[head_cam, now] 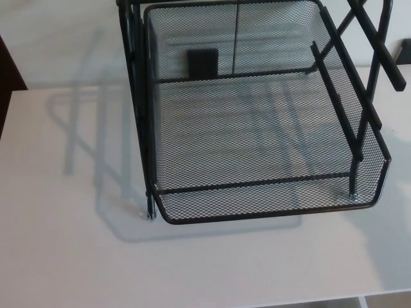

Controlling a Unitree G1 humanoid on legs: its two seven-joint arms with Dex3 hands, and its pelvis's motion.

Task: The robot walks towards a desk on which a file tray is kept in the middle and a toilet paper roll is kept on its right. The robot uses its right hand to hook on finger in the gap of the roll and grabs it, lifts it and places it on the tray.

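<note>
A black wire-mesh file tray (270,215) stands on the white desk (70,244), filling the upper middle and right of the head view. Its mesh bottom holds nothing. Black frame rods (379,48) rise at its right side and a post (131,96) at its left. No toilet paper roll shows anywhere in the view. Neither of my hands is in the picture.
The desk's front edge (289,301) runs along the bottom of the picture. A dark object (9,64) sits at the far left edge, and a small dark corner (404,52) at the right edge. The tray casts a shadow (96,147) to its left.
</note>
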